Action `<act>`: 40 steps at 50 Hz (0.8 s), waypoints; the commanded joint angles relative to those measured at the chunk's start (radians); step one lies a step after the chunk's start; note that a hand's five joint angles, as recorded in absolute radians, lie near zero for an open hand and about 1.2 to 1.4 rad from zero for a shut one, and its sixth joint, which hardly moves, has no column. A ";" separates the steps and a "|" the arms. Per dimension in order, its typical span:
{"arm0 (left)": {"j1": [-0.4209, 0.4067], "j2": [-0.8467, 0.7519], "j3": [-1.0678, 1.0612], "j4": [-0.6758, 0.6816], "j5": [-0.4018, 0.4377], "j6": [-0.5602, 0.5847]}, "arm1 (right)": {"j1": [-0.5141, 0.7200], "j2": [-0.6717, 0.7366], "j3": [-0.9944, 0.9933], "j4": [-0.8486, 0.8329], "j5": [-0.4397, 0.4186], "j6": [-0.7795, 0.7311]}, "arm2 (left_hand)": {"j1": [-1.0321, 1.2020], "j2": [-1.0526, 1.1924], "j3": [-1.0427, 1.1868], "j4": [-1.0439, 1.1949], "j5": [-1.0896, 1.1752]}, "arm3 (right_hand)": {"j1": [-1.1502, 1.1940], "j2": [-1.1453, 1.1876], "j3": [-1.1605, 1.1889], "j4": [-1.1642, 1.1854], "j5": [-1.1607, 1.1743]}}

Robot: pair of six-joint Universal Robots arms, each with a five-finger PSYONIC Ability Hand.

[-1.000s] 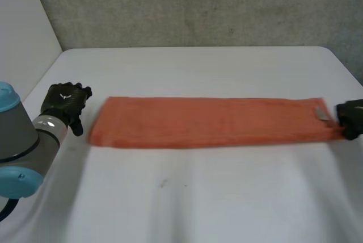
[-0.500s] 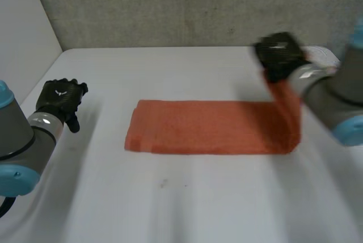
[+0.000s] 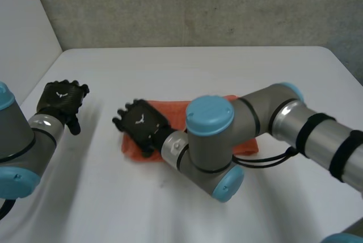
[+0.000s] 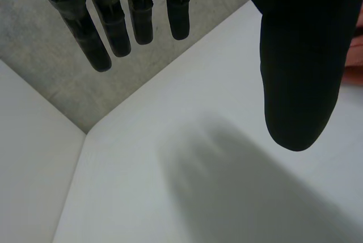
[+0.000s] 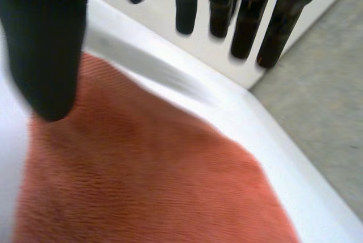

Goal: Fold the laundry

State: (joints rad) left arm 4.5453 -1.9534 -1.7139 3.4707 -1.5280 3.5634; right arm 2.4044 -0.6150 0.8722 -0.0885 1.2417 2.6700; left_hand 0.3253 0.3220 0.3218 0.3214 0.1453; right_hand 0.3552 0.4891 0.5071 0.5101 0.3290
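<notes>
Looking down at an orange towel (image 3: 173,109) lying folded flat near the middle of the white table (image 3: 187,70), with its long side running left to right across the table and its short ends facing the two arms. Seeing the right arm (image 3: 272,118) bending low over the towel from the right and covering much of its middle. Finding the right hand (image 3: 140,125) palm-down at the towel's left end, pointing toward the table's far left. Noticing in the right wrist view that hand (image 5: 48,38) with fingers (image 5: 247,21) straight and parted from the thumb, clasping nothing, hovering over the towel (image 5: 142,180) with fingertips passing beyond its edge above bare table. Not managing to tell whether the palm is touching the cloth. Spotting the left hand (image 3: 61,100) over the table's left side, well apart from the towel. Seeing in the left wrist view that hand (image 4: 295,61) with fingers (image 4: 116,27) straight, spread from the thumb, holding nothing above bare table (image 4: 170,197).
</notes>
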 commanded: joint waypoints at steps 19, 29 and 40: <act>-0.324 -0.148 0.165 0.002 0.023 -0.029 | -0.424 -0.457 0.681 -0.017 0.150 0.087 | -0.112 -0.108 -0.108 -0.108 -0.106 | -0.006 -0.140 -0.158 -0.161 -0.154; -0.327 -0.199 0.166 -0.001 0.016 -0.046 | -0.490 -0.445 0.788 -0.129 0.084 0.082 | -0.129 -0.126 -0.126 -0.126 -0.124 | 0.185 0.051 0.033 0.030 0.036; -0.319 -0.165 0.134 -0.002 0.012 -0.048 | -0.521 -0.420 0.794 -0.183 0.082 0.082 | -0.135 -0.132 -0.132 -0.131 -0.130 | 0.779 0.645 0.627 0.624 0.631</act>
State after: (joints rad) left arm 4.2235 -2.1409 -1.5635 3.4683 -1.5149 3.5158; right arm 1.8943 -1.0430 1.6713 -0.2544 1.3224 2.7511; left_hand 0.1829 0.1802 0.1791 0.1818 0.0256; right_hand 0.5629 0.6522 0.6516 0.6511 0.4566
